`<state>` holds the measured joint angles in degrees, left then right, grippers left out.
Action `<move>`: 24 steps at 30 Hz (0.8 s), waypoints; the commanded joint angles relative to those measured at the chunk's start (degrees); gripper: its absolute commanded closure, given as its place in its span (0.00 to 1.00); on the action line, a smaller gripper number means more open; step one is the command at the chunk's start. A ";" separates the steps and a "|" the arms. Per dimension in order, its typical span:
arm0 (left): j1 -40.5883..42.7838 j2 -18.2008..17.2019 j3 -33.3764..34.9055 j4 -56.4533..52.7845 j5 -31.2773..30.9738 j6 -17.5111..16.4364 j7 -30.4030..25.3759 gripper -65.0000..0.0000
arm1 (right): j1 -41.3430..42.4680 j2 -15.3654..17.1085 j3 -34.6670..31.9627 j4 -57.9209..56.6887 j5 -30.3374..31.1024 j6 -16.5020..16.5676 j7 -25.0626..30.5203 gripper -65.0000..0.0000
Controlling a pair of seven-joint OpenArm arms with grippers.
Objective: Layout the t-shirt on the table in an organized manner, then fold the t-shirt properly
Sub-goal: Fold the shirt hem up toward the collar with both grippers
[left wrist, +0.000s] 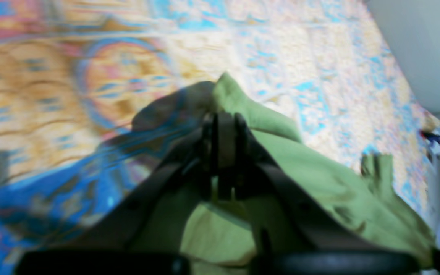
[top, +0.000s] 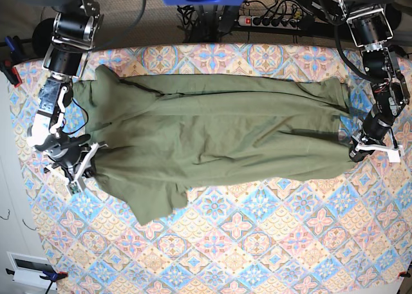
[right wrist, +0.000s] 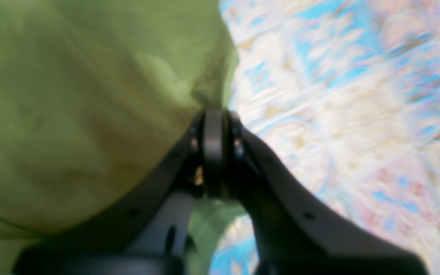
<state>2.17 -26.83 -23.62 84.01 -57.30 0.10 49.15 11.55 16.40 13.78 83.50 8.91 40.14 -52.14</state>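
Observation:
The olive-green t-shirt (top: pixel 219 133) lies stretched sideways across the far half of the table (top: pixel 257 242), wrinkled, with one flap (top: pixel 158 207) drooping toward the front. My right gripper (top: pixel 87 162) is shut on the shirt's edge at the base view's left. The right wrist view shows its closed fingertips (right wrist: pixel 214 114) pinching green cloth (right wrist: pixel 90 95) over the patterned table (right wrist: pixel 338 95). My left gripper (top: pixel 356 154) is shut on the opposite edge at the base view's right. In the left wrist view its tips (left wrist: pixel 224 118) clamp a fold of the shirt (left wrist: pixel 319 179).
A power strip (top: pixel 273 20) and cables lie beyond the table's far edge. A clamp (top: pixel 13 65) grips the cloth at the left edge. The table's edge and a pale floor (left wrist: pixel 426 49) show in the left wrist view.

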 commanded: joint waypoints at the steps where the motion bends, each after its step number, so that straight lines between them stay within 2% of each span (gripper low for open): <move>1: -0.46 -1.17 -0.43 2.19 -1.21 -0.76 -0.93 1.00 | 0.27 1.05 1.47 2.43 0.19 -0.14 -0.39 0.97; 5: 1.83 -1.17 -2.98 5.09 -1.21 -0.76 -0.93 1.00 | -2.63 1.05 4.20 8.06 1.42 -0.14 -3.46 0.97; 7: 2.44 -1.17 -5.09 5.97 -1.21 -0.76 -0.93 1.00 | -4.39 1.57 5.16 9.99 5.82 -0.14 -4.87 0.97; 10: 3.50 -1.17 -7.37 6.06 -1.21 -0.76 -0.40 1.00 | -7.11 4.48 7.19 12.01 12.94 -0.14 -7.51 0.97; 13: 4.37 -1.17 -10.27 6.15 -1.21 -0.76 1.62 1.00 | -9.66 6.23 9.82 12.36 17.34 -0.14 -8.65 0.97; 19: 6.22 -0.82 -13.00 6.15 -1.21 -0.76 6.02 1.00 | -13.27 7.82 10.79 12.28 17.69 -0.14 -10.15 0.97; 24: 10.00 -0.73 -12.30 6.15 -1.12 -0.76 6.11 1.00 | -15.99 7.90 10.53 12.28 17.69 -0.14 -10.32 0.97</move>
<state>12.73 -26.46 -35.64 89.14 -57.67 -0.27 56.14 -5.52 23.03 23.97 94.83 25.58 40.05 -63.94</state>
